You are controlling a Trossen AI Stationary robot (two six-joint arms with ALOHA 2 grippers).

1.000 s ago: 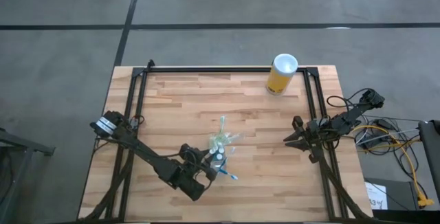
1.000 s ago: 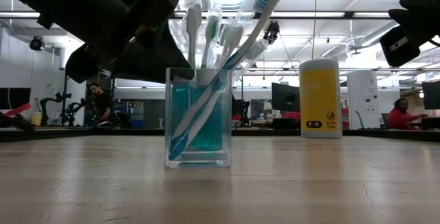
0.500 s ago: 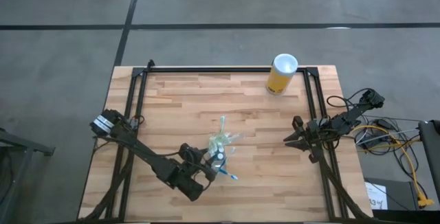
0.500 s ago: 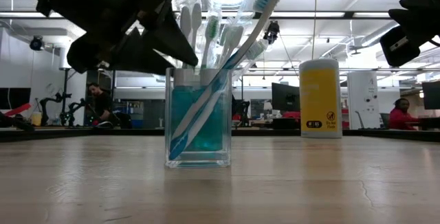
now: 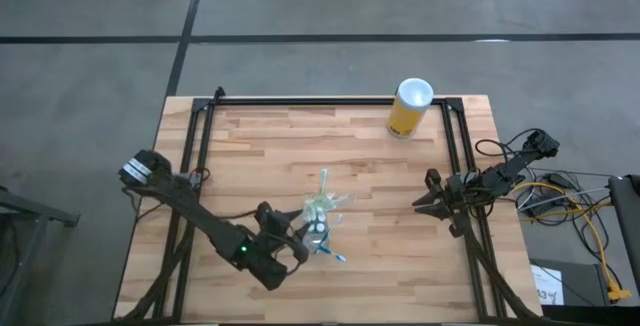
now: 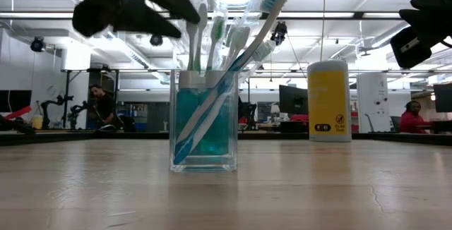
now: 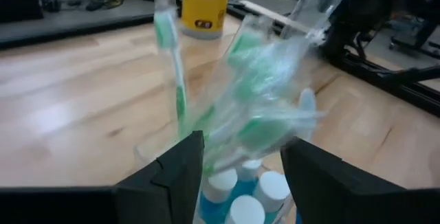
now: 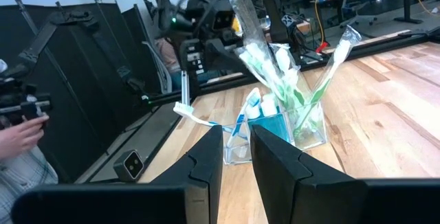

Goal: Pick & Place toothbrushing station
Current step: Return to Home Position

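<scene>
**Cup loaded; only the homing left**

The left gripper (image 7: pixel 245 141) hung above and a little to one side of the station. Its fingers were about half open w/ nothing held btwn them, clear of the brush heads. Just below and ahead of it stood the small clear square plastic cup (image 6: pixel 235 145), upright on the light wooden table (image 5: pixel 250 156). Inside were thin white-green toothbrushes (image 6: pixel 216 39) and a white-blue toothbrush (image 6: pixel 212 110) leaning across, heads up. Small teal tubes w/ white caps (image 7: pixel 223 183) stood on the cup floor. Well apart from the gripper, at the table's back edge, stood the tall yellow cylinder with a white top (image 5: pixel 408 109), not part of the job.

The right gripper (image 5: pixel 428 201) waited on the far side of the cup from the left one, fingers only narrowly parted, empty.

Judging by this, the placing looked done: nothing of the set lay loose on the table. What was left, prob., was getting the left arm back to rest w/o clipping the tall brushes.
</scene>
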